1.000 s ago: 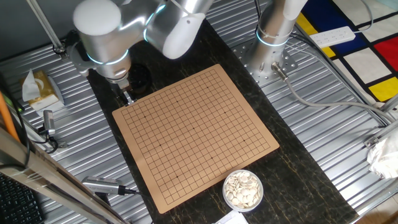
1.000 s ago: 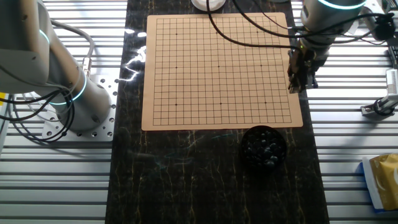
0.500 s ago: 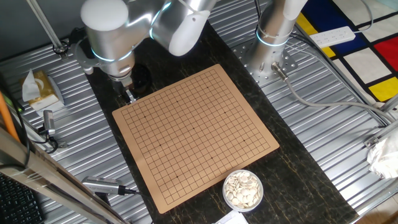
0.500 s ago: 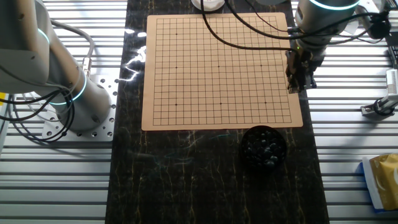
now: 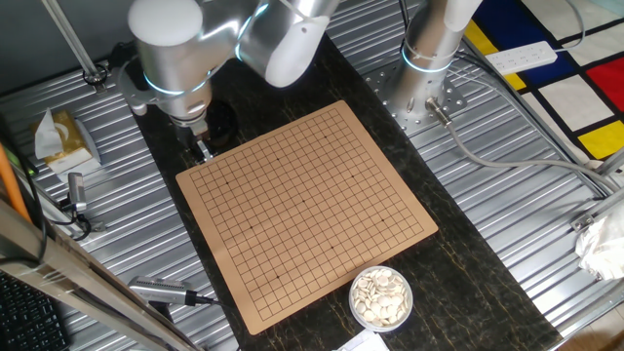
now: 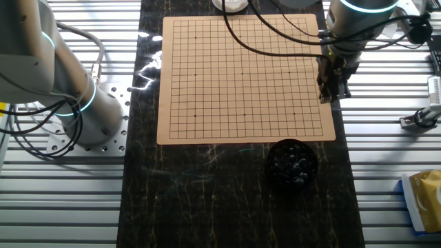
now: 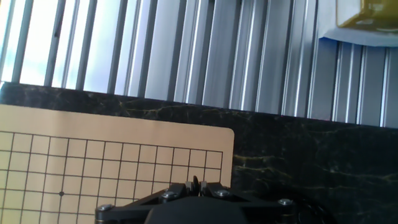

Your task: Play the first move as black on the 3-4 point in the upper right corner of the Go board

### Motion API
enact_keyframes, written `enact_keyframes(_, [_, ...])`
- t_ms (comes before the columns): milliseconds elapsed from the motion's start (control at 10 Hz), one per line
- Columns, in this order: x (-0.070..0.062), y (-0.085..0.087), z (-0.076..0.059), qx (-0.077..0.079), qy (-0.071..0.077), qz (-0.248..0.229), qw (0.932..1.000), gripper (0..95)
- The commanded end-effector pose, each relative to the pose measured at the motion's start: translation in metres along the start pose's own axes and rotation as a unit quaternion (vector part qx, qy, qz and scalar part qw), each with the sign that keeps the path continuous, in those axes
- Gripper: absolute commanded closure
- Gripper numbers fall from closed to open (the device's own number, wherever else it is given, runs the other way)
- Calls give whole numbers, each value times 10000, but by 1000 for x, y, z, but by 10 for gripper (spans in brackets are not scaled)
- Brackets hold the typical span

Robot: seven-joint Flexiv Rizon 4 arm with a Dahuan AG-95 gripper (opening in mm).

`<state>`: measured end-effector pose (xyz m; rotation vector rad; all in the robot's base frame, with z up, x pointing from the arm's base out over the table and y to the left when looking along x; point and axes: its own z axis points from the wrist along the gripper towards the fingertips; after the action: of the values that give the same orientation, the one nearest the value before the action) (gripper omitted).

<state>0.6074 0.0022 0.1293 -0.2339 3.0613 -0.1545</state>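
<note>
Hand view shows the claw at the bottom centre of the frame, its two fingertips drawn close together with a small dark, glossy sliver pinched between them: the black stone, so far as so little of it shows. Directly beyond the tips lies the Go board, its rounded corner a little right of centre, with a printed star dot at lower left. The stone hangs over the outermost grid rows near that corner.

From the other fixed view, the claw stands at the right edge of the board, right of centre in the frame, fingers pointing down; the stone itself is too small to make out there. A bowl of black stones sits just below the board's lower right corner, near the claw but apart from it. The grid carries no stones in this view.

In one fixed view the claw is at upper left, over the board's far-left corner, with the arm's bulky joints above it. A bowl of white stones sits at lower centre, just beside the board's near edge and well apart from the claw. Dark marbled matting on the table borders the board on all sides.
</note>
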Motion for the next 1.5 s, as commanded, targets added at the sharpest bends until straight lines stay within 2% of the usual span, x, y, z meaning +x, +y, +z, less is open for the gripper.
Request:
enact_keyframes(100, [-2, 0, 1, -34, 24, 131, 9999, 950])
enact_keyframes(500, [-2, 0, 1, 56, -61, 34, 10000, 950])
enact_keyframes(800, [-2, 0, 1, 51, -92, -58, 9999, 950])
enact_keyframes(1100, [-1, 1, 1, 74, -278, -380, 9989, 950])
enact_keyframes(1300, [4, 7, 9, 31, -335, -449, 9984, 950])
enact_keyframes(1500, [4, 24, 18, 37, -287, -359, 9989, 950])
